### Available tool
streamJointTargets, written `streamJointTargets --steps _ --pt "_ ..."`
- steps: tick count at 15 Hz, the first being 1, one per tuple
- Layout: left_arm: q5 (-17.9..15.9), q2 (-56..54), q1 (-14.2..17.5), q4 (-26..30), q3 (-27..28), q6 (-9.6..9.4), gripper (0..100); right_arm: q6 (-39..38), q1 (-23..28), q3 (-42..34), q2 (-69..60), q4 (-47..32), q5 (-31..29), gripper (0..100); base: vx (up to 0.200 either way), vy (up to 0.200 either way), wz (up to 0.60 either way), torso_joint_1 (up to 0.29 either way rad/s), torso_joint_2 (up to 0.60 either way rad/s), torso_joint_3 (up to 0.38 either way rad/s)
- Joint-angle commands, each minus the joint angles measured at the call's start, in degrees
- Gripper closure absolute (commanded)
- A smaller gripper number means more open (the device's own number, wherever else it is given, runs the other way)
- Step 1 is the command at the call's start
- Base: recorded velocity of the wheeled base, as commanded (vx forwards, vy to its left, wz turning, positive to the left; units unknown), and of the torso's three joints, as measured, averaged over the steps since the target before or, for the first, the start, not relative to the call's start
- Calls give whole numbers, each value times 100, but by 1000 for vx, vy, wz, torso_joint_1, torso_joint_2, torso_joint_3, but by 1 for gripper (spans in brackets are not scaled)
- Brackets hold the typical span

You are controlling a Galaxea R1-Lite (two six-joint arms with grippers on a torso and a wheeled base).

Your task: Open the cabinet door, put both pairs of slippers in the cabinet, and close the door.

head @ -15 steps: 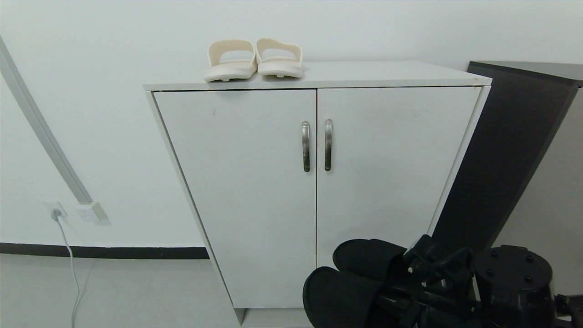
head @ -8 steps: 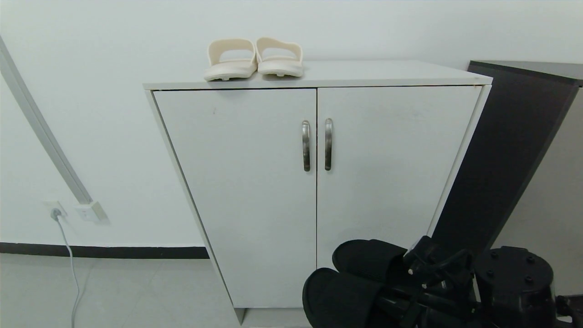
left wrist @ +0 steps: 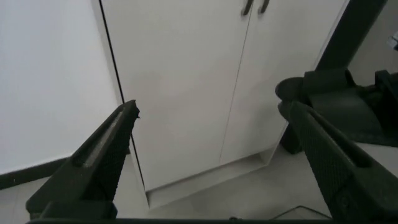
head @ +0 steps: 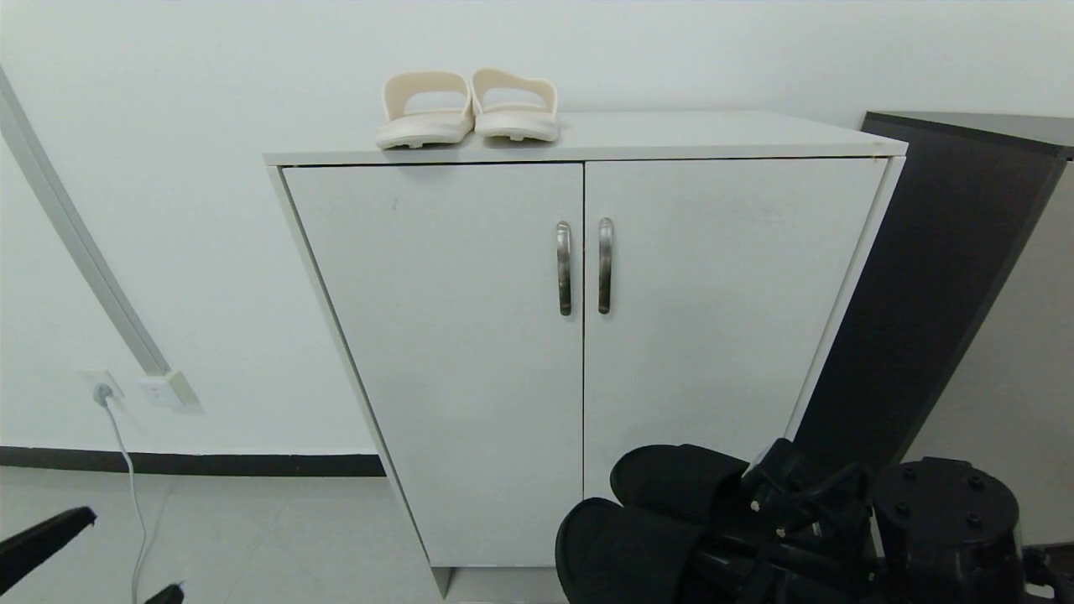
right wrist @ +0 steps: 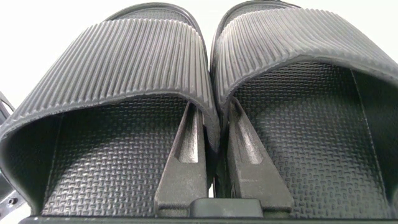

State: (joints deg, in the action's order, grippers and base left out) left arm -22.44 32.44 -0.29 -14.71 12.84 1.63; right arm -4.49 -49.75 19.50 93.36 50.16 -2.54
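Observation:
A white cabinet (head: pixel 453 335) stands against the wall with both doors shut, its two metal handles (head: pixel 585 268) side by side at the middle. On its top lies a cream pair of slippers (head: pixel 468 109). My right gripper (head: pixel 759 503) sits low in front of the right door, shut on the black pair of slippers (head: pixel 638 537). In the right wrist view its fingers (right wrist: pixel 186 155) pinch the two black slippers' (right wrist: pixel 124 74) adjoining inner walls together. My left gripper (left wrist: pixel 211 109) is open and empty, low to the left of the cabinet (left wrist: pixel 186 74), with its fingertips (head: pixel 50 528) at the head view's bottom left.
A dark cabinet (head: pixel 940 277) stands right beside the white one. On the left wall are a socket with a grey cable (head: pixel 126 470) hanging to the floor and a slanted grey conduit (head: pixel 75 243). Open grey floor (head: pixel 277 537) lies left of the cabinet.
The left gripper's fingertips have come into the head view at the bottom left. The black slippers in the right gripper have shifted very slightly.

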Motion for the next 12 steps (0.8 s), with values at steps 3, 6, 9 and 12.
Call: streamJointTargets --steps 3,6,9,12 --pt "-6 1942 -375 -1297 290 21 0 0 -8 1 16 2 -1 100 0 0 0 0 0 0" --pt "21 2390 -788 -1341 720 118 0 0 -8 1 16 2 -1 100 0 0 0 0 0 0" --pt "109 2908 -1096 -1350 1212 215 0 0 -17 1 86 2 -10 100 0 0 0 0 0 0" --pt "891 3374 -1887 -1350 1749 232 0 0 -70 9 113 2 -1 100 0 0 0 0 0 0"
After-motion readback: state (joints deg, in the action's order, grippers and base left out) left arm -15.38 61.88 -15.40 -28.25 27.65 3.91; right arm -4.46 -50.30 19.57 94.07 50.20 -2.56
